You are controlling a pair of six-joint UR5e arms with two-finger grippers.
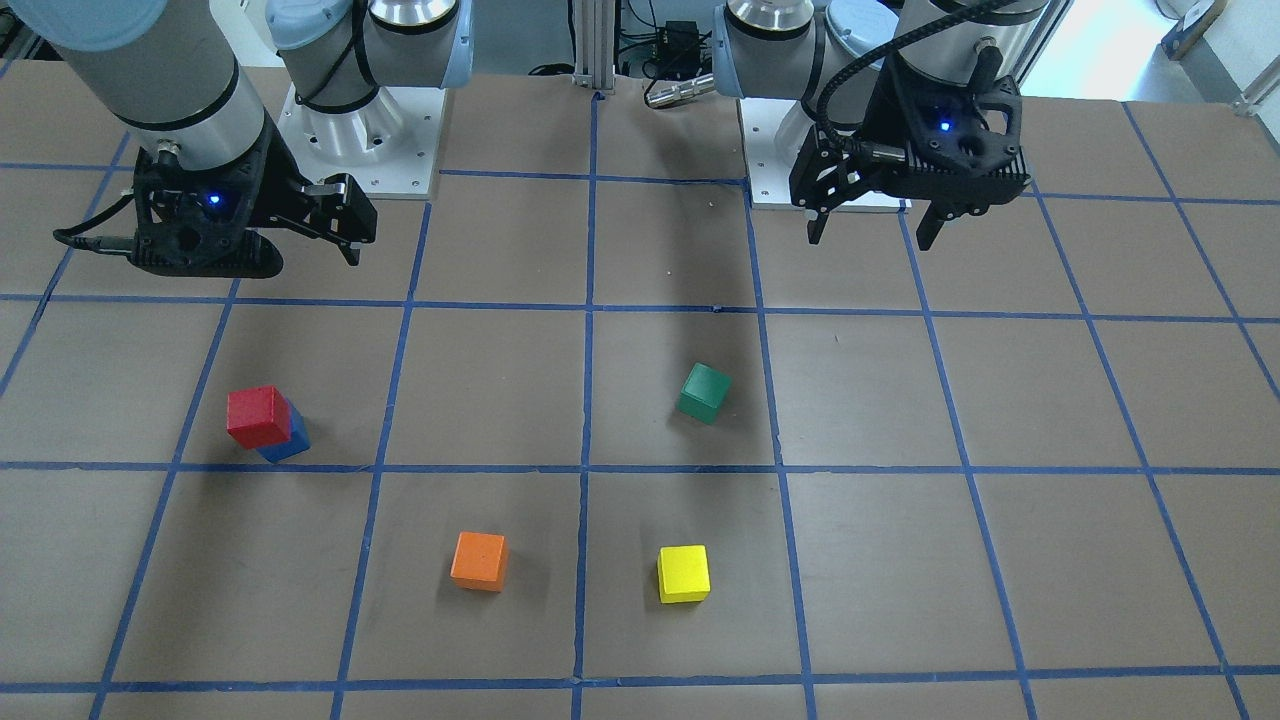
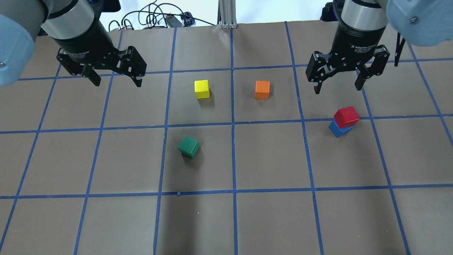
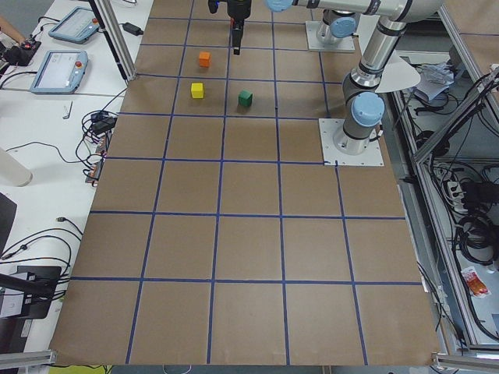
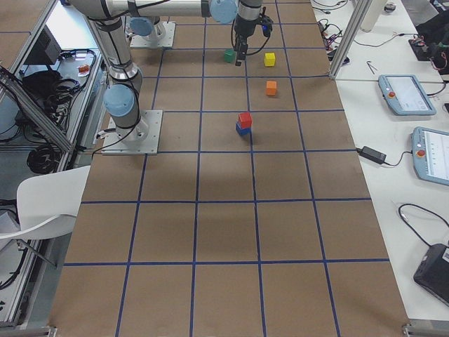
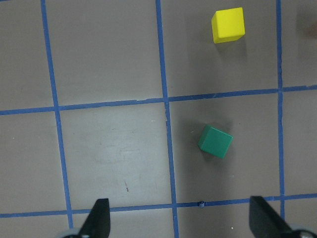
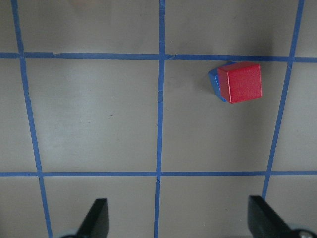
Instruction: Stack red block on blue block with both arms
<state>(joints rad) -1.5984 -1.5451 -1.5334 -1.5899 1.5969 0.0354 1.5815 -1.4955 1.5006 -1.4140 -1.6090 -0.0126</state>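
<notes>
Red block (image 2: 346, 116) sits on top of the blue block (image 2: 338, 130), turned a little askew, and the stack stands clear of the right claw (image 2: 337, 88), lower than it and slightly farther from the robot. The overhead view shows a blue corner and side poking out beneath the red. The right wrist view, looking straight down, leaves only a thin blue sliver along one red edge, with the stack ahead of the fingers (image 6: 96, 218) and off toward one of them. The right claw is spread wide and holds nothing. The left claw (image 2: 117, 84) is also spread wide and holds nothing. Both hang above the brown tabletop (image 2: 269, 159). The left wrist view shows the green block (image 5: 215, 141) ahead of that claw between its fingers, and the yellow block (image 5: 228, 25) farther out. The orange block (image 2: 262, 90) lies between the two claws, well apart from the stack. The stack stands just beside a blue tape line (image 2: 389, 117), with bare tabletop around it on every side.
</notes>
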